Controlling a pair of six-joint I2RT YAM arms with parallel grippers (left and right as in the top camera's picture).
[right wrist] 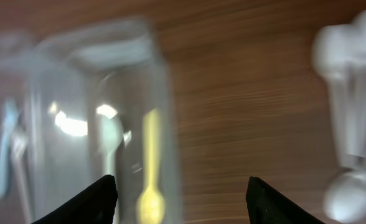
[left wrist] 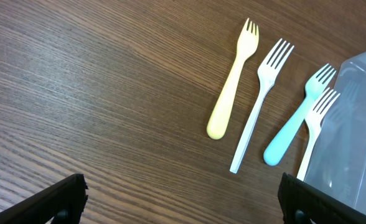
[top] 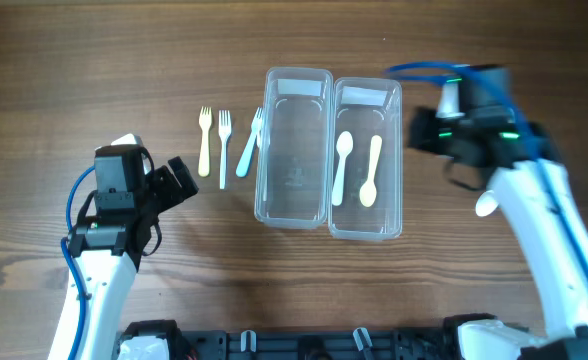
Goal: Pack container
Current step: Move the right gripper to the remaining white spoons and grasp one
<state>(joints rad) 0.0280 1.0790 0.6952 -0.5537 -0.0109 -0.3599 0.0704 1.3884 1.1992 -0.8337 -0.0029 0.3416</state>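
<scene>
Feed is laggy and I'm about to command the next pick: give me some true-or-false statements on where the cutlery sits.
The right container holds a white spoon and a yellow spoon. True.
The yellow fork lies inside a container. False: it lies on the table, left of the left container.
The left gripper holds a fork. False: it is open and empty.
The blue fork lies nearer the left container than the yellow fork does. True.
</scene>
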